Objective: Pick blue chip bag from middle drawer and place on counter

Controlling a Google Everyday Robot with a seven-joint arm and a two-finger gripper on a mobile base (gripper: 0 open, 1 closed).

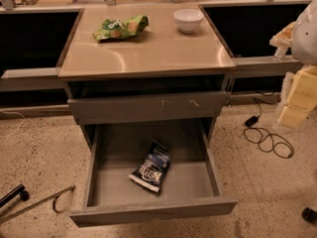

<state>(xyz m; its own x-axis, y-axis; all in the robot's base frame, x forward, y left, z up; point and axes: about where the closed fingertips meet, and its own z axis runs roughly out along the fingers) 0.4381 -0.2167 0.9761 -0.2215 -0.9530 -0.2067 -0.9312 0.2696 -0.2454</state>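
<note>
The blue chip bag (151, 166), dark navy with white lettering, lies flat inside the middle drawer (153, 211), which is pulled fully open toward me. The beige counter (148, 51) tops the grey cabinet. My gripper (298, 97) shows as pale yellowish blocks below the white arm at the right edge. It is higher than the counter top, well to the right of the cabinet, far from the bag, and nothing shows in it.
A green chip bag (120, 28) and a white bowl (188, 20) sit at the back of the counter. The scratched upper drawer front (148, 107) overhangs the open drawer's rear. A black cable (267, 140) lies on the floor at right, a metal rod (34, 202) at left.
</note>
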